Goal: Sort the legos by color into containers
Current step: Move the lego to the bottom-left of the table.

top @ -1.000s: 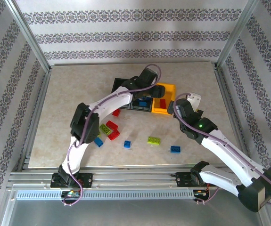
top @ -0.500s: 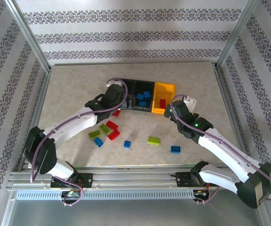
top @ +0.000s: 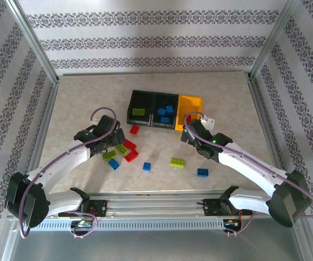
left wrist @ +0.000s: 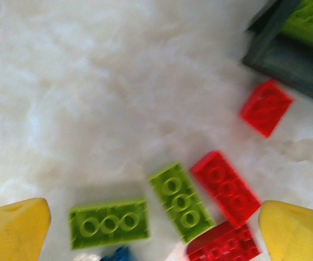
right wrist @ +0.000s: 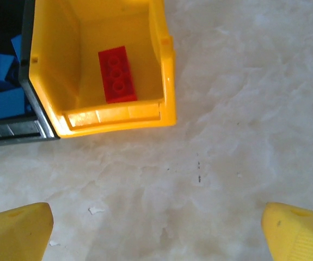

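The containers stand in a row at the back: a black bin (top: 132, 104) holding a lime lego (top: 139, 112), a black bin (top: 155, 109) with blue legos (top: 165, 111), and a yellow bin (right wrist: 168, 70) holding a red lego (right wrist: 117, 74). My left gripper (left wrist: 155, 239) is open and hovers over loose legos on the table: two lime ones (left wrist: 109, 223) (left wrist: 181, 202) and red ones (left wrist: 225, 186) (left wrist: 223, 244). My right gripper (right wrist: 156, 239) is open over bare table just in front of the yellow bin.
More loose legos lie on the table: a red one (top: 134, 129) near the left black bin, blue ones (top: 114, 164) (top: 147, 167) (top: 202, 172) and a lime one (top: 177, 162) toward the front. Metal frame posts border the table.
My left arm has drawn back from over the bins to the loose legos at the near left, its jaws opening. A lime lego now shows in the left black bin. The right gripper shifted slightly left.
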You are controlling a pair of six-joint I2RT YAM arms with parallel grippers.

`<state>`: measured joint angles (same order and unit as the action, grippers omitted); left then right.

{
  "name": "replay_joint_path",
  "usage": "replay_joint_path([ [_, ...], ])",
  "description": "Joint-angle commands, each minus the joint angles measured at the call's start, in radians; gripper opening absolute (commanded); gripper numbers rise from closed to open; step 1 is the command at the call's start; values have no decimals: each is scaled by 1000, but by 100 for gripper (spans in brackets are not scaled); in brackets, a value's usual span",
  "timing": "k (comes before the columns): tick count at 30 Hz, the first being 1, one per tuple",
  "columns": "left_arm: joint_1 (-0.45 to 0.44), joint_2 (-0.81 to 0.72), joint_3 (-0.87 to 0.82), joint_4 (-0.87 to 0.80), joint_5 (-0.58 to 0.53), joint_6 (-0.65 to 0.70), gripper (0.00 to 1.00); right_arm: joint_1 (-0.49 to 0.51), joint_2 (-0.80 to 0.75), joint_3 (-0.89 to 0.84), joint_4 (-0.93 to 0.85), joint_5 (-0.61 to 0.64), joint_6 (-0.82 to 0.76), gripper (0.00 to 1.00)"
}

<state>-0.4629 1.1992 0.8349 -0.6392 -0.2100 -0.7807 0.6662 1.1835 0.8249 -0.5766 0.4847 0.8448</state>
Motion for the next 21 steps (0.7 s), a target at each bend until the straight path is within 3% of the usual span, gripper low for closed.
replay_joint_path([
  [1, 38, -23, -56, -101, 66, -50, 96, 25, 33, 15, -17, -21, 41, 98],
  [11, 98, 20, -136, -58, 168, 4, 92, 55, 93, 52, -22, -33, 40, 98],
  [21, 107, 131, -114, -2, 187, 70, 94, 74, 103, 48, -20, -29, 61, 98],
])
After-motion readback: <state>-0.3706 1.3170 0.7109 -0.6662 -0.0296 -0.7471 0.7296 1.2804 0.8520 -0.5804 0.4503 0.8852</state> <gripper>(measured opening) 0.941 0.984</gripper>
